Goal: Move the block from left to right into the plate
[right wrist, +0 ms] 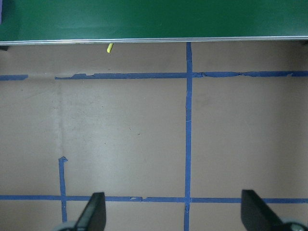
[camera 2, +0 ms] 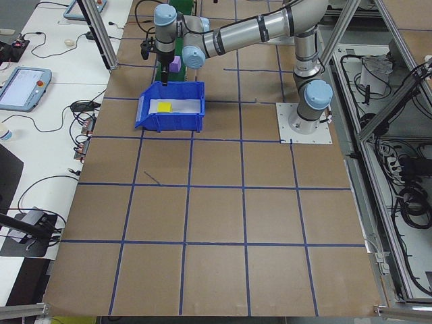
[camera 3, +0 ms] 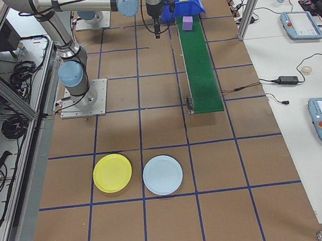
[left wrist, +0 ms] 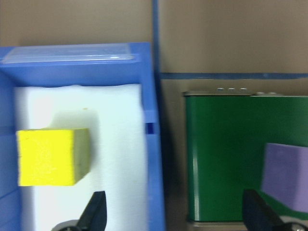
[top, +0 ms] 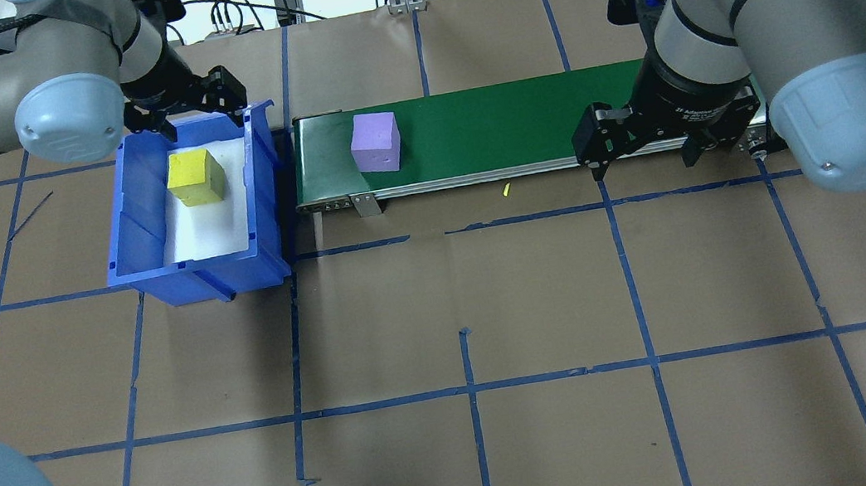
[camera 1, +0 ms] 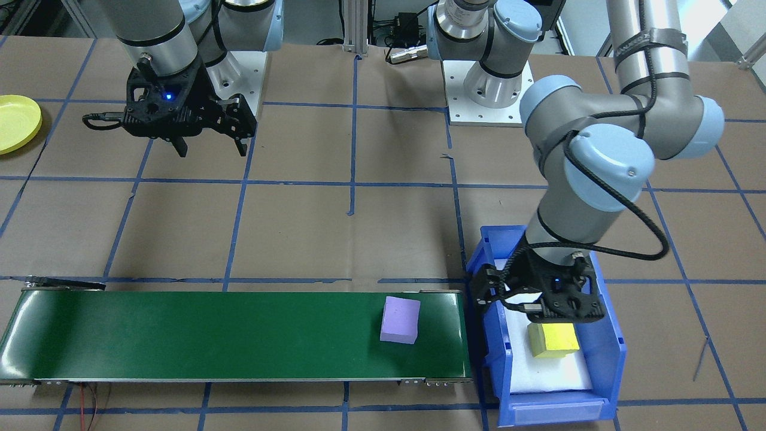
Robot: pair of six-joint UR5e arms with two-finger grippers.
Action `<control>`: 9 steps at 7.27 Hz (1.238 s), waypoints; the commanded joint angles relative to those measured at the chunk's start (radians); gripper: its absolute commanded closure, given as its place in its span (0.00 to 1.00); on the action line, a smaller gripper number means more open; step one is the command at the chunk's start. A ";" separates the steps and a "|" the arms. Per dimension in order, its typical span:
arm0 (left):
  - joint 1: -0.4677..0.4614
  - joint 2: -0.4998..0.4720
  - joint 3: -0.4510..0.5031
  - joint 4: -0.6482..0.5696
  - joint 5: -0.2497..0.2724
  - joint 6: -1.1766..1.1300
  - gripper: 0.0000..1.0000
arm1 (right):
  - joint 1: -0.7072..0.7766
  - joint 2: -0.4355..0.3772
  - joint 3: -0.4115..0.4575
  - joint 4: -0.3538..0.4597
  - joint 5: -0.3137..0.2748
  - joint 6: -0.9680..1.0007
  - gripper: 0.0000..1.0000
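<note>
A purple block (camera 1: 400,320) rests on the green conveyor belt (camera 1: 209,335), at the end beside the blue bin (camera 1: 610,350). Inside the bin, a yellow block (camera 1: 553,340) lies on white padding. My left gripper (camera 1: 526,306) hangs open over the bin's belt-side wall, beside the yellow block (left wrist: 50,156), and holds nothing. My right gripper (camera 1: 212,146) is open and empty above bare table, on the robot's side of the belt's other end (top: 644,161). The yellow plate (camera 1: 15,123) lies far off on my right side (camera 3: 112,173).
A light blue plate (camera 3: 163,175) lies next to the yellow one. Blue tape lines grid the brown table cover. A small yellow scrap (top: 506,190) lies on the table just in front of the belt (top: 501,125).
</note>
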 commanded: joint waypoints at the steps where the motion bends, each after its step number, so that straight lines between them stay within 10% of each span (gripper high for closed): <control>1: 0.032 -0.063 -0.010 0.006 0.002 0.023 0.00 | 0.000 0.000 0.000 0.000 0.000 0.000 0.00; 6: 0.049 -0.117 -0.025 0.036 0.042 0.058 0.02 | -0.005 0.003 0.000 -0.002 0.002 -0.006 0.00; 9: 0.049 -0.156 -0.028 0.118 0.045 0.058 0.21 | -0.078 0.171 -0.029 -0.189 0.000 -0.009 0.00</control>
